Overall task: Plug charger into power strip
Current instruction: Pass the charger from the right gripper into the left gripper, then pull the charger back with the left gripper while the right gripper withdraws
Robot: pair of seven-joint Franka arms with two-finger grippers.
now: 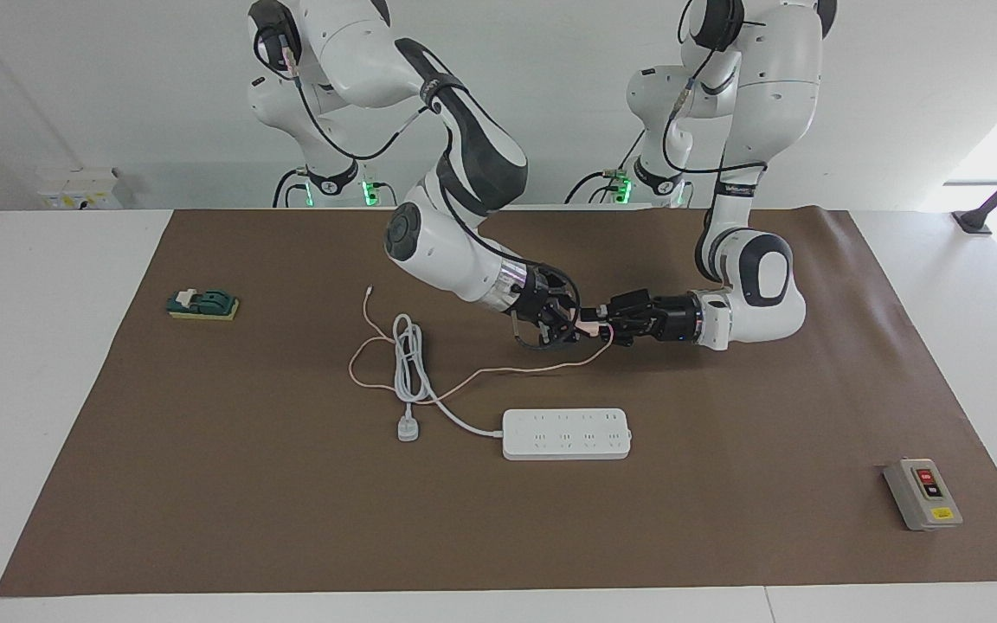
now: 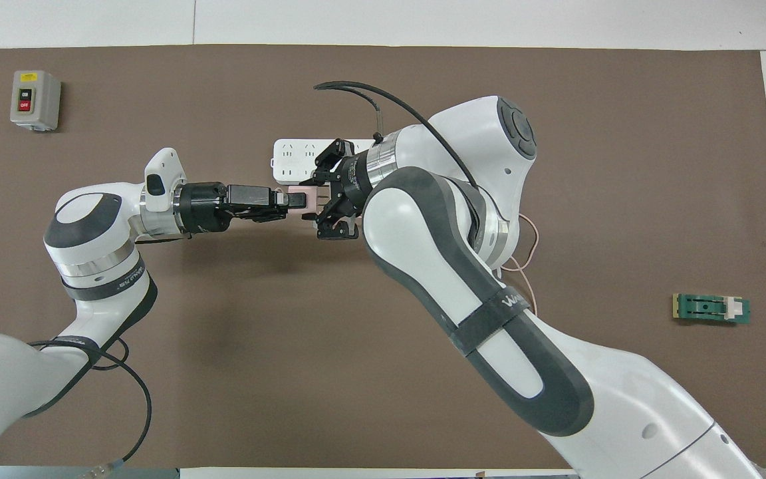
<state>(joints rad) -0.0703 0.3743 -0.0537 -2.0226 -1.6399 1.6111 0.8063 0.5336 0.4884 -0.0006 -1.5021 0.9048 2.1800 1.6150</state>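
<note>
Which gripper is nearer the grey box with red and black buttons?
Left. The left gripper is raised mid-table, shut on the pale pink cube charger, on the side toward the grey button box. The right gripper grips the charger from the side away from the box.
</note>
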